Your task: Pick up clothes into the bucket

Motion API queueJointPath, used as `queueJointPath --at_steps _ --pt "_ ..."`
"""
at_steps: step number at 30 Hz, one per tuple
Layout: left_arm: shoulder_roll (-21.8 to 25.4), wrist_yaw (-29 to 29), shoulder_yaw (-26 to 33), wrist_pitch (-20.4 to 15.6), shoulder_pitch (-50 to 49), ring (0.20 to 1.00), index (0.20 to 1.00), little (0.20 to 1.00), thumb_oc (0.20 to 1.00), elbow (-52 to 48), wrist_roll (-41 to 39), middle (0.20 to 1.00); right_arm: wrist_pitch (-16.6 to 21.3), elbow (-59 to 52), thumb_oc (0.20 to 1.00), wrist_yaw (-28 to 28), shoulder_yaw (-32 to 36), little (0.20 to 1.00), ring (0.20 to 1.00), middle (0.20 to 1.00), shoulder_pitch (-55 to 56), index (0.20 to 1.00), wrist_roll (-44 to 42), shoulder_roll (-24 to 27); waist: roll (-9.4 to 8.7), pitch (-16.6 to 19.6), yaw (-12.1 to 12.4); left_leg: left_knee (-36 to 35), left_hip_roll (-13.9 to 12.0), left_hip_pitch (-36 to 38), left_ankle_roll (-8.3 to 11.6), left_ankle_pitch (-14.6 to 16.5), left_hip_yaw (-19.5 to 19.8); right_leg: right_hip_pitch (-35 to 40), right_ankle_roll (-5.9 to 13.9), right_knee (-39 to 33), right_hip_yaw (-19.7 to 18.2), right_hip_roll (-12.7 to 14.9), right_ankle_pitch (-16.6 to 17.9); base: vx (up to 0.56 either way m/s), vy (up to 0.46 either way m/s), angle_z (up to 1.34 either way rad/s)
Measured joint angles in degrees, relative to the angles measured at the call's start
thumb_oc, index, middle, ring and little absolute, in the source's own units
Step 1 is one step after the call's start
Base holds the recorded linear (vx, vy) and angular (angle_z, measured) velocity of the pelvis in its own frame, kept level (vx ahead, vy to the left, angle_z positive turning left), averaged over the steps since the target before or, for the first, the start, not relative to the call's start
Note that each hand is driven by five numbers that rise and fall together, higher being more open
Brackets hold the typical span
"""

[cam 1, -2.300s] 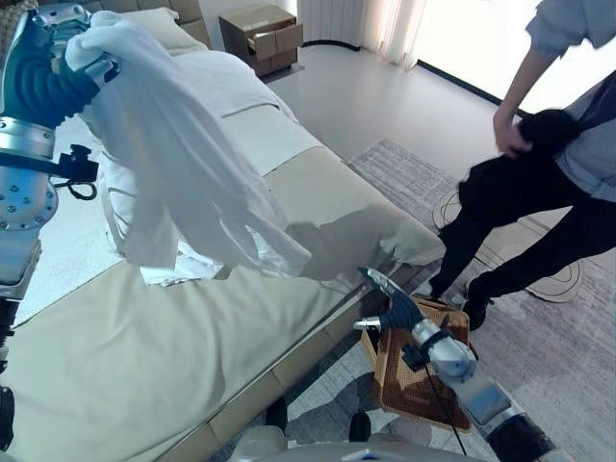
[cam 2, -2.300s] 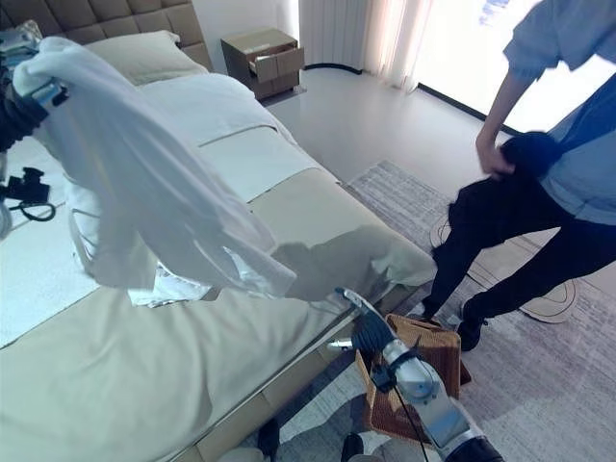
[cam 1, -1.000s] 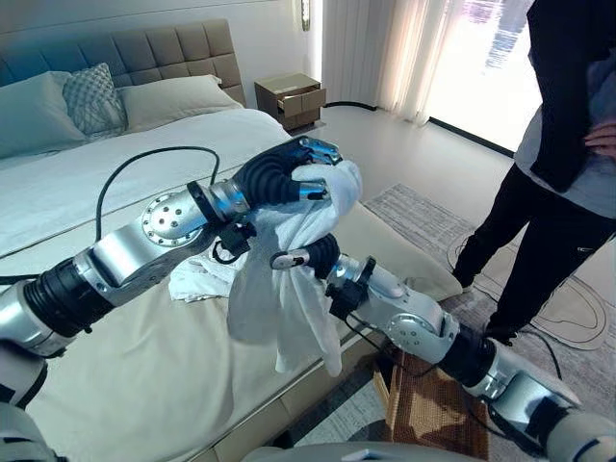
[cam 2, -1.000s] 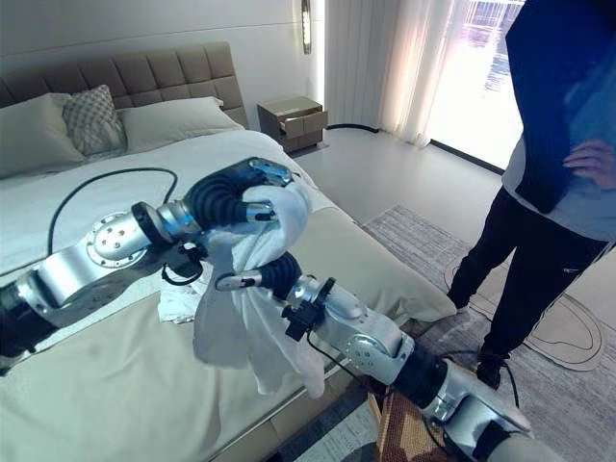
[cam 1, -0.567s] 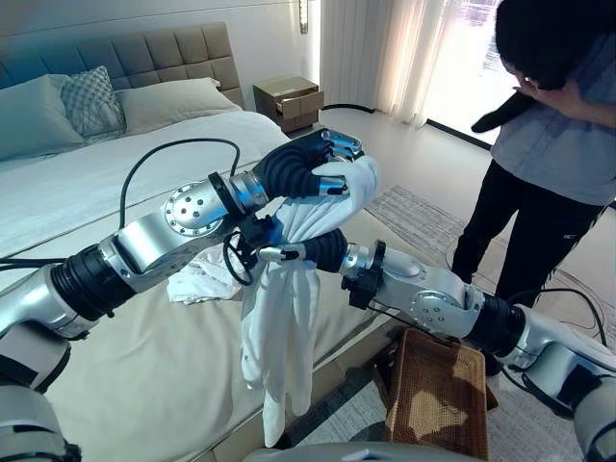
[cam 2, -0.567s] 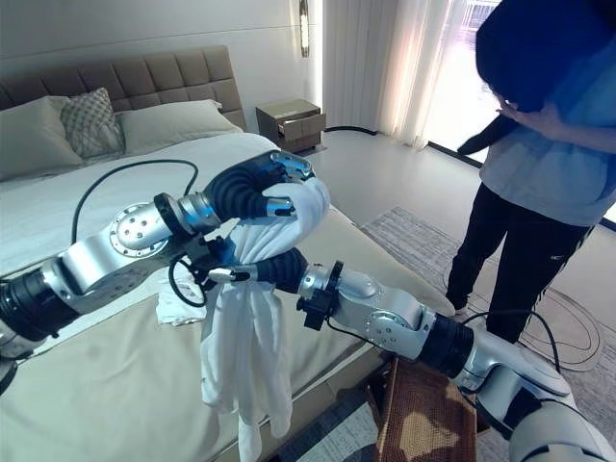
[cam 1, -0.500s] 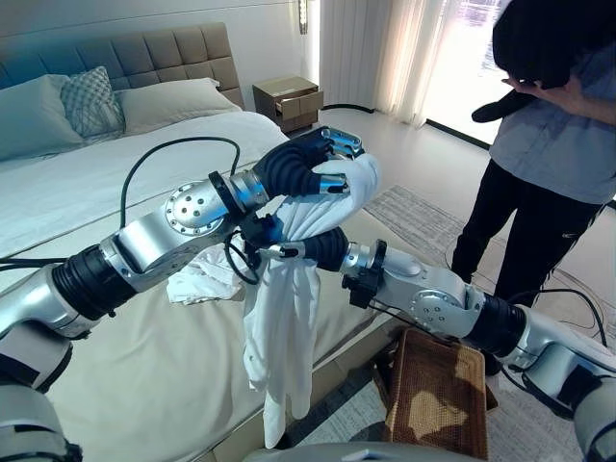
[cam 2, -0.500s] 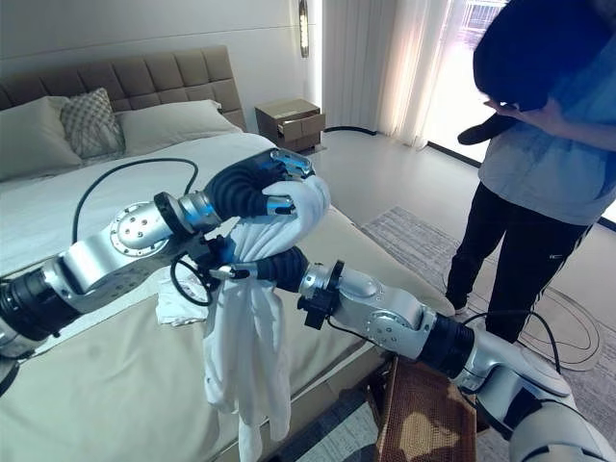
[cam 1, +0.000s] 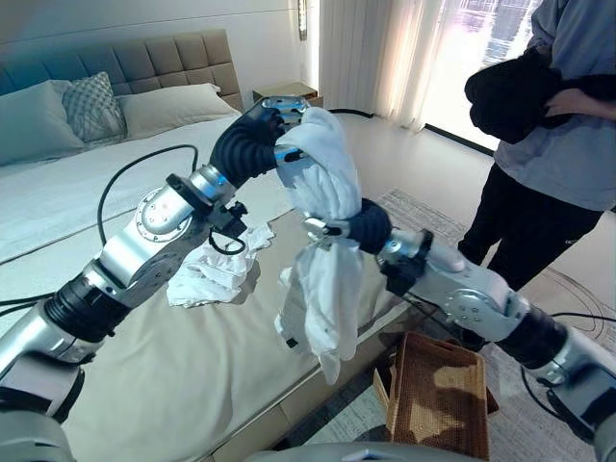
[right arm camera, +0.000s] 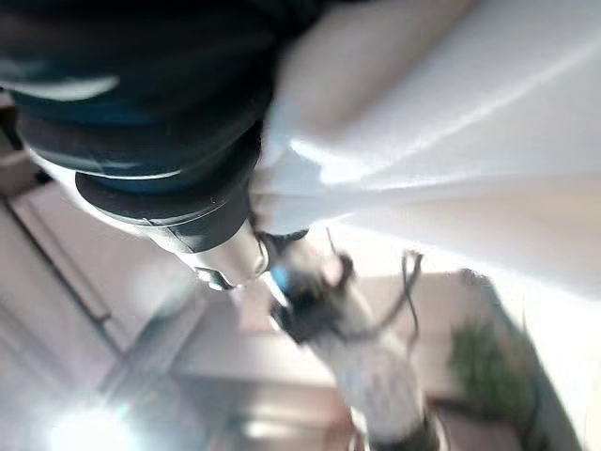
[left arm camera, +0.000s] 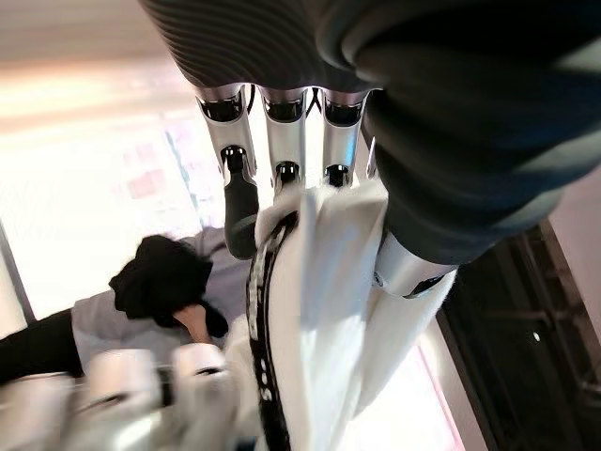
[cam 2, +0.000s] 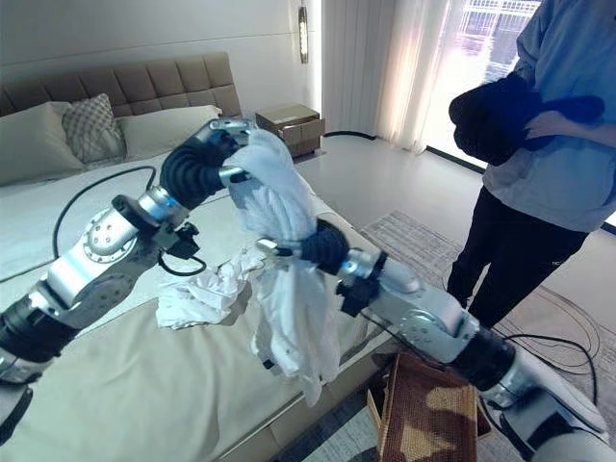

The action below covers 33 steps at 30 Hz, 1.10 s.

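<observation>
Bedroom, pale floor, tufted headboard [cam 1: 144, 60] at the far wall. Bed [cam 1: 144, 385] with a tan cover takes the left half; a rug [cam 1: 423, 217] lies beside it.

Wicker basket [cam 1: 438, 395] stands on the floor at the bed's near corner — nothing inside it that I can see.

White garment [cam 1: 322, 241] hangs in the air above the bed's right edge, between both hands. Left hand [cam 1: 255, 140] grips its top end, fingers curled round the bunched cloth. Right hand [cam 1: 361, 229] is clenched round the garment's middle; the loose tail dangles below it, left of the basket. A second white cloth [cam 1: 212, 274] lies crumpled on the tan cover near mid-bed.

Person [cam 1: 549, 164] stands on the rug by the window, holding a dark bundle [cam 1: 510, 91].

Since a half-second ago: left hand has gone higher and the right has slid toward the basket side, so the garment now hangs nearer the basket; the person has shifted right.

Left wrist view shows fingers [left arm camera: 282, 141] closed on the white fabric with the person beyond — right wrist view gives blurred white cloth [right arm camera: 451, 141] against its dark cover.
</observation>
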State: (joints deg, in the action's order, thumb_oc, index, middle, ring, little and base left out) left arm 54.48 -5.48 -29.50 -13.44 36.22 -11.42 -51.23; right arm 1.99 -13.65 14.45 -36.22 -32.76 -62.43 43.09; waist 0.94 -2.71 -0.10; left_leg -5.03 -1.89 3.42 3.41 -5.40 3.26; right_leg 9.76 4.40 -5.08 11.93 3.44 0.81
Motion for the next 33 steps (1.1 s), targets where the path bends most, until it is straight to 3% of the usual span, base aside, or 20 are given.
queueJointPath --at_steps 12,13,14,19,25,28,33 --pt "-2.0 0.0 1.9 0.0 -2.9 0.200 0.200 0.200 0.200 -0.7 1.0 0.200 -0.1 -1.0 0.200 0.1 2.1 0.200 0.200 0.200 2.6 0.200 2.2 0.7 -0.12 0.0 -0.6 0.0 -0.7 0.1 0.23 0.2 -1.1 -0.5 -0.04 0.0 -1.1 -0.3 0.0 0.01 0.001 -0.05" --pt "-2.0 0.0 1.9 0.0 -3.0 0.523 0.523 0.523 0.523 -0.7 1.0 0.523 -0.1 -1.0 0.200 0.1 2.2 0.200 0.200 0.200 2.6 0.200 2.2 0.7 -0.19 -0.1 -0.6 0.0 -0.7 0.0 0.31 0.2 -1.2 -0.6 -0.04 0.0 -1.2 -0.3 0.0 0.00 0.008 -0.06" --pt "-2.0 0.0 2.0 0.0 -3.0 1.000 1.000 1.000 1.000 -0.7 1.0 1.000 -0.1 -1.0 0.200 0.1 2.2 0.200 0.200 0.200 2.6 0.200 2.2 0.7 -0.21 -0.1 -0.6 0.0 -0.7 0.0 0.34 0.1 -1.3 -0.6 -0.04 0.0 -1.3 -0.3 0.0 0.01 0.007 -0.06" --pt "-2.2 0.0 6.8 0.0 -6.3 1.000 1.000 1.000 1.000 0.1 1.8 1.000 -0.1 -1.1 0.200 0.1 6.1 0.200 0.200 0.200 5.0 0.200 3.4 0.8 -0.49 -0.3 -0.6 0.0 -0.6 0.0 0.42 0.1 -1.7 -0.9 -0.04 0.0 -1.7 -0.2 0.0 0.01 0.006 -0.03" --pt "-5.4 1.2 16.1 -0.5 -14.9 1.000 1.000 1.000 1.000 4.1 4.0 1.000 0.3 -0.9 0.200 -1.6 17.0 0.200 0.200 0.200 11.7 0.200 5.1 3.9 -0.57 -1.1 -0.8 -0.2 -0.4 -0.1 0.33 0.3 -2.0 -1.1 -0.01 0.0 -2.0 -0.1 -0.1 0.00 0.004 -0.01" --pt "-7.0 1.5 17.7 -0.3 -20.6 1.000 1.000 1.000 1.000 4.8 7.7 1.000 1.2 -0.8 0.200 -2.9 21.5 0.200 0.200 0.200 15.5 0.200 6.0 5.2 -0.90 -1.7 -0.8 -0.2 -0.4 -0.2 0.29 0.5 -2.4 -1.4 0.16 0.0 -2.3 -0.1 -0.2 0.02 0.006 -0.08" --pt "-16.3 2.2 23.7 0.7 -31.1 1.000 1.000 1.000 1.000 10.5 13.7 1.000 2.0 0.3 0.200 -5.0 29.6 0.200 0.200 0.200 19.8 0.200 8.0 5.3 -0.97 -2.7 -0.9 -0.2 -0.3 -0.3 0.40 0.8 -3.2 -1.9 0.24 0.0 -3.1 -0.1 -0.2 0.02 0.003 -0.08"
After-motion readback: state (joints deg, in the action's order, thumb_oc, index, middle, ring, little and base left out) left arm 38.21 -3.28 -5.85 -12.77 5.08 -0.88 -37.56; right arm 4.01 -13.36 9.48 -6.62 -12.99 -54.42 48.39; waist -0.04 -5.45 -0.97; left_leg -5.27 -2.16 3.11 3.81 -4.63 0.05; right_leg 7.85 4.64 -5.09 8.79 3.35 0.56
